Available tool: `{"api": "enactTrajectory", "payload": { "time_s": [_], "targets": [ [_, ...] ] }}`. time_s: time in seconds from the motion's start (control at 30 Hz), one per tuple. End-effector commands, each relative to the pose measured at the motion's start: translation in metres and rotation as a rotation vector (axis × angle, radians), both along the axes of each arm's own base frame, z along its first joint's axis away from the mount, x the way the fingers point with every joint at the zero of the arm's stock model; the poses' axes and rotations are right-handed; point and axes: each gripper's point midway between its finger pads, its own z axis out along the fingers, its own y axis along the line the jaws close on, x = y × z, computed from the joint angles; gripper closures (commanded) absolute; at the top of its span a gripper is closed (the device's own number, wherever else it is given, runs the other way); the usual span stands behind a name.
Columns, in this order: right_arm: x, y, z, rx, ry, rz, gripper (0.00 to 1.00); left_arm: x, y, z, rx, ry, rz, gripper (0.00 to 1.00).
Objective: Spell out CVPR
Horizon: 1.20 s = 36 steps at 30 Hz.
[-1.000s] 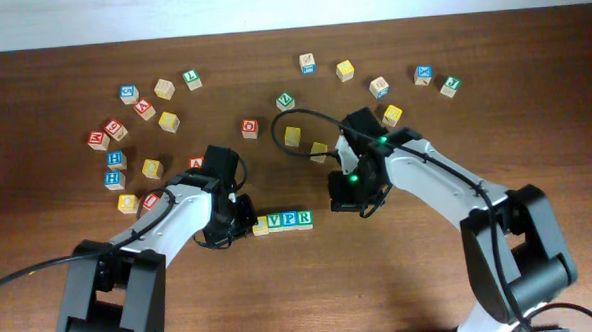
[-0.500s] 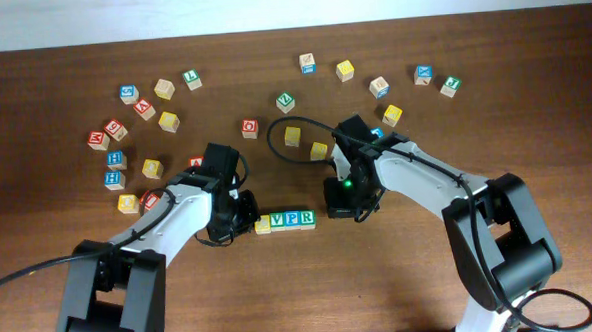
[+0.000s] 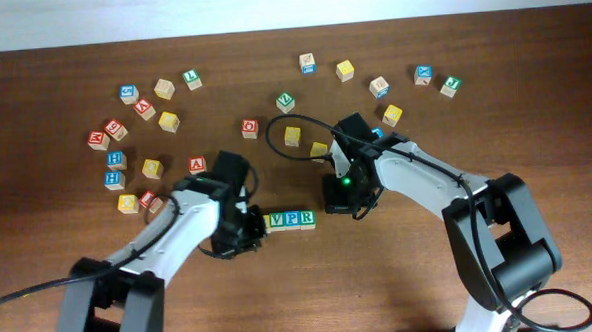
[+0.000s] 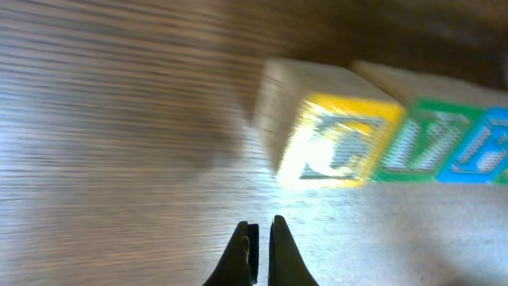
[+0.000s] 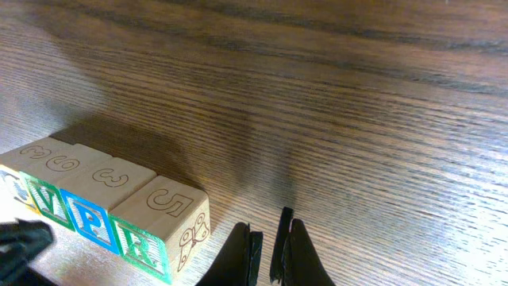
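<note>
Wood table (image 3: pixel 491 37); C-V-P-R block row (image 3: pixel 289 220) mid-table; L gripper (image 4: pixel 259 229) & R gripper (image 5: pixel 267 230) both closed, empty, beside row.

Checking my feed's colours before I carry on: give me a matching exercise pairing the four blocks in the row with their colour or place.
Blocks:
1. C block
2. V block
3. P block
4. R block

Descriptions:
a. blue letter
b. green, right end of the row
c. yellow, left end of the row
d. green, beside the yellow one

Pairs: 1-c, 2-d, 3-a, 4-b
</note>
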Motion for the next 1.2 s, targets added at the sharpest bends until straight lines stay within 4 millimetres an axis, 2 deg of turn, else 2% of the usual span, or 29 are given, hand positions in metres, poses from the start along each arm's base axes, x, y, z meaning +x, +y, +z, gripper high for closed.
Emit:
{"api": "enactTrajectory", "payload": {
  "time_s": [0.0,0.13,0.47,0.87,1.17],
  "targets": [
    [-0.005,0.0,-0.005,-0.009,0.018,-0.001,0.96,-0.001,-0.012,-0.002,0.033,-0.031,-0.026,1.0],
    [-0.005,0.0,-0.005,-0.01,0.021,-0.001,0.96,0.008,-0.003,-0.005,0.1,-0.079,-0.012,1.0],
    [-0.005,0.0,-0.005,-0.01,0.021,0.0,0.96,0.015,-0.005,-0.004,0.094,-0.109,-0.01,1.0],
    [-0.005,0.0,-0.005,-0.01,0.021,0.0,0.96,0.019,-0.008,-0.004,0.085,-0.127,-0.009,1.0],
    [-0.005,0.0,-0.005,-0.011,0.022,0.0,0.96,0.014,-0.007,0.001,0.081,-0.11,-0.011,1.0]
  ]
}}
